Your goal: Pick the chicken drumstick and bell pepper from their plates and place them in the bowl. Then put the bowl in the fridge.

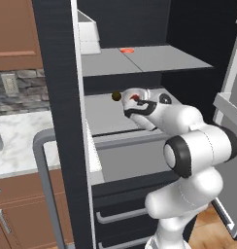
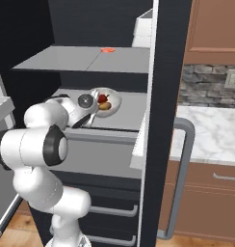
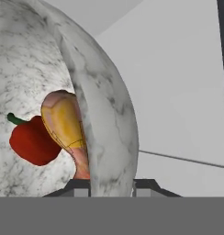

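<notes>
Hand view: end effector [image 3: 111, 186] straddles bowl [image 3: 104, 114] rim (pepper [image 3: 31, 142] inside).

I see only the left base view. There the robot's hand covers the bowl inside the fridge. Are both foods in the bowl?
Observer: Yes. In the right base view the small red bell pepper and the golden-brown chicken drumstick both lie inside the round white bowl.
Operator: Where is the bowl, please?
Observer: Over the grey middle shelf of the tall black fridge, with its opening tilted toward that camera. I cannot tell whether it touches the shelf.
Operator: Does the gripper hold it?
Observer: In the hand view the bowl's rim stands between the two finger tips of the gripper. I cannot tell whether they press it.
</notes>
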You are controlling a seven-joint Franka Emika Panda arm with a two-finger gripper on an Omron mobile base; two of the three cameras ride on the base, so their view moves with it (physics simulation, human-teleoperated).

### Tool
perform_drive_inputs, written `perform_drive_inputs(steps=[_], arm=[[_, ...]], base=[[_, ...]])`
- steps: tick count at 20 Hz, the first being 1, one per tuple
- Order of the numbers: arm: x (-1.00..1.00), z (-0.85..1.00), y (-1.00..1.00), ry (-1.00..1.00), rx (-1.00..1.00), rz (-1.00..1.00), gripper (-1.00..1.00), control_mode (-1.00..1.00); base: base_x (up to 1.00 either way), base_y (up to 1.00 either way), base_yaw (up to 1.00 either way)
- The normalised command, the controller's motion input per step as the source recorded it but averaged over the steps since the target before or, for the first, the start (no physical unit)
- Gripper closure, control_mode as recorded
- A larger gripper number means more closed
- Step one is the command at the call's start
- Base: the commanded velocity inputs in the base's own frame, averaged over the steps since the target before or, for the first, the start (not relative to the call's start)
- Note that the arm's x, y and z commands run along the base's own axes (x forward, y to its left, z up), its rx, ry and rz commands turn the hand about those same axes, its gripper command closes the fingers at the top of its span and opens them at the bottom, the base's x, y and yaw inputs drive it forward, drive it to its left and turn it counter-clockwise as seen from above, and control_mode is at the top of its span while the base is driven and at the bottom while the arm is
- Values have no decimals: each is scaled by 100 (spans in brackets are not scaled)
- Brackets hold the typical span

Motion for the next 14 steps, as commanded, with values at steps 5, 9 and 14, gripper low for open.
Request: perform_drive_inputs(steps=[5,9,14], arm=[[33,-10,0,0,0,0,100,-100],[33,-9,0,0,0,0,100,-100],[17,-6,0,0,0,0,-100,-100]], base=[[0,0,0],[0,0,0],[0,0,0]])
